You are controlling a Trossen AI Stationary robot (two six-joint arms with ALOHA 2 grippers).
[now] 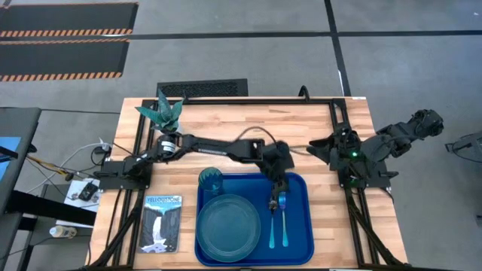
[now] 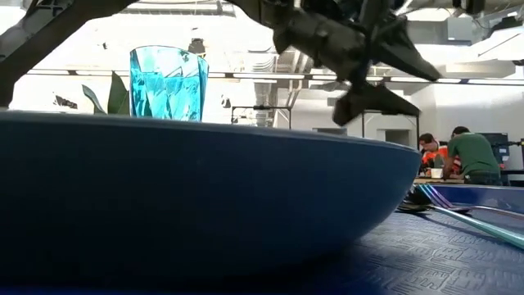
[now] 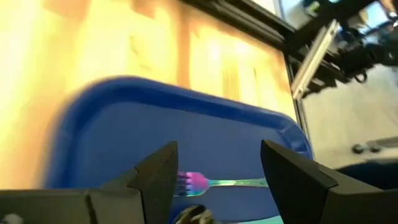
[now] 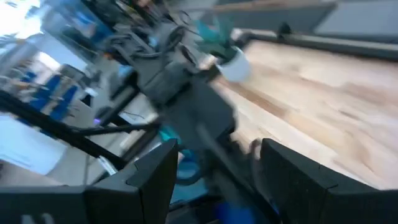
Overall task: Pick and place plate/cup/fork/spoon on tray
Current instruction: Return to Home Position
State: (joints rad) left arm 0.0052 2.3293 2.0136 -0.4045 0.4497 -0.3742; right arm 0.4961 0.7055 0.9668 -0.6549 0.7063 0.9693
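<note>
The plate (image 1: 228, 223), cup (image 1: 211, 181), fork (image 1: 284, 218) and spoon (image 1: 273, 220) all lie on the tray (image 1: 297, 252); the left hand (image 1: 277, 194) hangs released above the utensils; the right hand (image 1: 331, 150), also released, waits beside the tray over the surface (image 1: 248, 117).

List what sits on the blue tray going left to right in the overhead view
cup and plate share the left side, the cup nearer the tray's far rim → spoon → fork, with the left gripper above their heads.
</note>
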